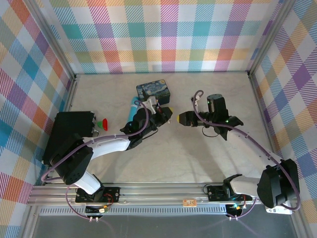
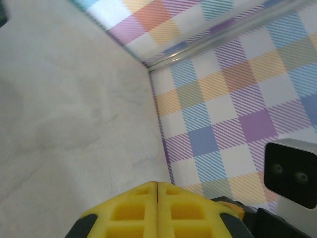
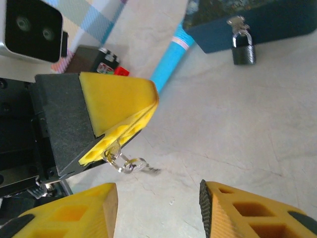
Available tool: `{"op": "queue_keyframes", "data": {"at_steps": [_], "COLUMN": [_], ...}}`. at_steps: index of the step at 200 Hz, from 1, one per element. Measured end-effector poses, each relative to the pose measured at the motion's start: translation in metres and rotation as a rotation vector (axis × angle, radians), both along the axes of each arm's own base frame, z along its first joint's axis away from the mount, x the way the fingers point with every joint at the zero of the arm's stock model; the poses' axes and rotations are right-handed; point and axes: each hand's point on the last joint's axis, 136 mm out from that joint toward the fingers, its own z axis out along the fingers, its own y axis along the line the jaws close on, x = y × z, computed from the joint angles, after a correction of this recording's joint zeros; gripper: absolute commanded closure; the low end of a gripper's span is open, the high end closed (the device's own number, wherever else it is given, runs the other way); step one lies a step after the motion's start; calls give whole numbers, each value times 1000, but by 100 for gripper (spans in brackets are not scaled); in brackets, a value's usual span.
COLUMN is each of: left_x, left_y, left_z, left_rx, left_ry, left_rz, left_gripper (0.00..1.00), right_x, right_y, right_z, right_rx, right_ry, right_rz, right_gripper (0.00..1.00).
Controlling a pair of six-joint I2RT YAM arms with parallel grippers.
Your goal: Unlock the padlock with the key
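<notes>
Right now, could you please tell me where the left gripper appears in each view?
Top external: left gripper at centre, just below the blue tin.
Left wrist: left gripper at the bottom edge, pressed shut.
Right wrist: left gripper left of centre, pinching the key.
Shared landmark: the plaid wall.

The left arm [image 1: 109, 145] and right arm [image 1: 242, 182] are black with white covers. Purplish cables [image 1: 193, 106] loop along them. Yellow pads [image 2: 133, 213] tip the fingers.
</notes>
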Motion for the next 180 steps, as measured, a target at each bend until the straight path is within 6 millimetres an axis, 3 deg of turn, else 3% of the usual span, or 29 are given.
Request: {"op": "queue_keyframes", "data": {"at_steps": [31,101,135,180], "left_x": [-3,-13,-16,-18], "left_y": [-7,-14,-18,-22], "left_z": [20,55,59,57], "left_rx": [19,-57,-89,-117], "left_ry": [-127,-266,-281,-275], "left_rz": [-69,-152,-179,-205], "left_gripper": [100,100,100,100], "right_x": [-8,-14,-12,-6], "right_y": [10,18,22,25], "right_z": [9,25,39,37], "right_rx": [83,218,258,278], "right_ry": [-35,-116,-165,-158], "right_rz": [66,116,134,144], "right_gripper": [52,69,70,74]}}
